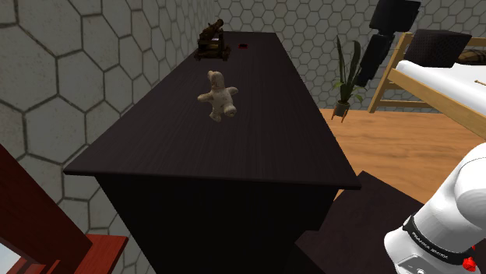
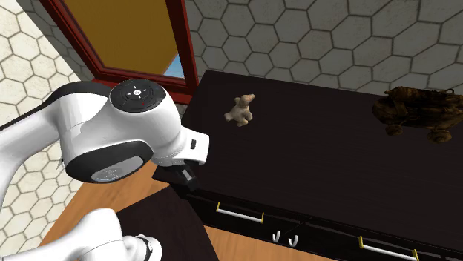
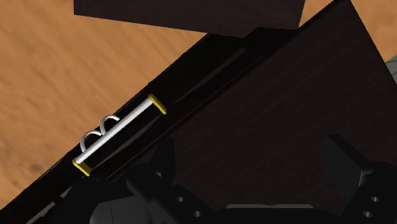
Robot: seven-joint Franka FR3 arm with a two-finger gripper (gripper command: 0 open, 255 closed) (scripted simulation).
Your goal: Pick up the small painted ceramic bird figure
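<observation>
Item: small cream-coloured bird figure [image 1: 218, 96], sitting mid-top on the near-black dresser [image 1: 257, 148], well apart from the brown cannon-like ornament [image 1: 212, 43] at the far end. All-black two-finger gripper [image 3: 251, 149]: fingers spread, empty, at the dresser's front edge above the white bar drawer handle [image 3: 118, 132]. The figure lies inward across the top.

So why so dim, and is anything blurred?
Shoulder view: the near-black dresser top hides shadows, so the pale beige figure stands out. Second exterior view: the white arm is brightly lit. Wrist view: the orange floor looks streaky, and the black gripper blends into that dresser.
</observation>
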